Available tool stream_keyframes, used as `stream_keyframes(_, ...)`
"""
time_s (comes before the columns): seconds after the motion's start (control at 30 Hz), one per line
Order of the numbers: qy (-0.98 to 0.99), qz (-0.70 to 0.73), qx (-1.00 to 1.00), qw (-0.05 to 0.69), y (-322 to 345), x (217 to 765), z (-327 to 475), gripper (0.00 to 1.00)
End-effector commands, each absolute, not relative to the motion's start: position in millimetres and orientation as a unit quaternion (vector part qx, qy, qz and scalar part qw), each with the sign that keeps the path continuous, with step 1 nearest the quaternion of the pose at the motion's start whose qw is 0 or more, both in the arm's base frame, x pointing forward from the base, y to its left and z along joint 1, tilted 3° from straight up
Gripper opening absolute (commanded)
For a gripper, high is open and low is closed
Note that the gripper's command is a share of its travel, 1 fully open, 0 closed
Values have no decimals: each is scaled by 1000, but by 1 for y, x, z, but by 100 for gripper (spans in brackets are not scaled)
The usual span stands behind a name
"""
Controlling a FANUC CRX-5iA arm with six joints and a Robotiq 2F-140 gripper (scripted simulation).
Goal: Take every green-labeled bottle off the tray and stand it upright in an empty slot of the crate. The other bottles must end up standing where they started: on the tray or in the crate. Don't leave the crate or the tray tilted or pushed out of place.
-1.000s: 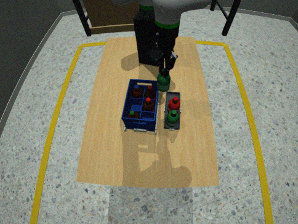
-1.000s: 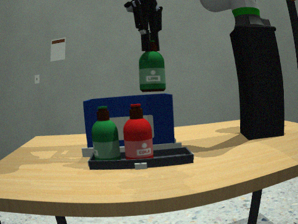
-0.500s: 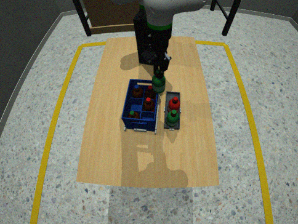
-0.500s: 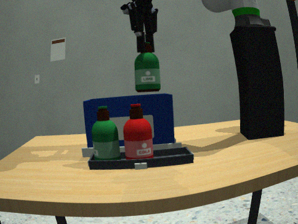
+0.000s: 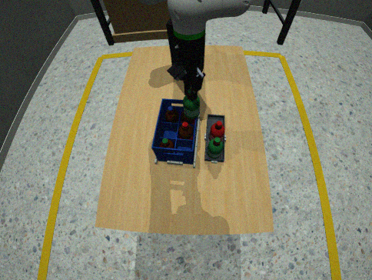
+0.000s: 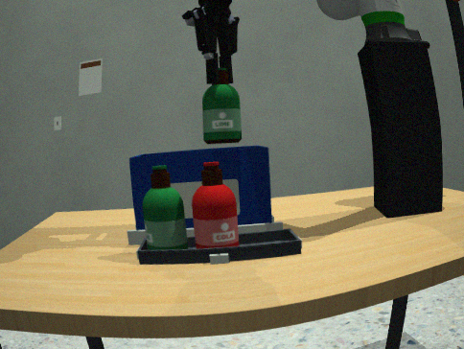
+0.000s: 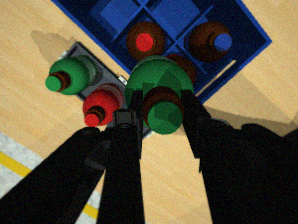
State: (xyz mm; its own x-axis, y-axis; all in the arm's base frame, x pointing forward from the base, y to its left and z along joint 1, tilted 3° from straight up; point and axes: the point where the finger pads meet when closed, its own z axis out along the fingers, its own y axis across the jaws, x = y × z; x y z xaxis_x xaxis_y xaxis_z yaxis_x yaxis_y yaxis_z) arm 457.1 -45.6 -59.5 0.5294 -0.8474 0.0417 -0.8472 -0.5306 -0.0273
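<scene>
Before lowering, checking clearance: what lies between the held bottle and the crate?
Only open air between the lime bottle and the crate rim, per the exterior view.

grey robot arm (image 5: pixel 207 9) cut off at top edge, blue plastic crate (image 6: pixel 249 165) lower half hidden behind tray bottles, slot contents unseen in exterior view

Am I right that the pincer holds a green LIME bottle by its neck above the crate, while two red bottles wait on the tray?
Not quite. The tray carries one green bottle and one red COLA bottle, as the exterior view shows. The rest is right: the pincer holds the LIME bottle by its neck above the crate.
</scene>
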Motion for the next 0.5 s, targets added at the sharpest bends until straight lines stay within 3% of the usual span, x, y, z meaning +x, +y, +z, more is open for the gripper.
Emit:
stream_keyframes(0.0,484,-26,-875,2,-53,460,-58,10)
stream_keyframes(0.47,484,-26,-875,2,-81,465,-58,10)
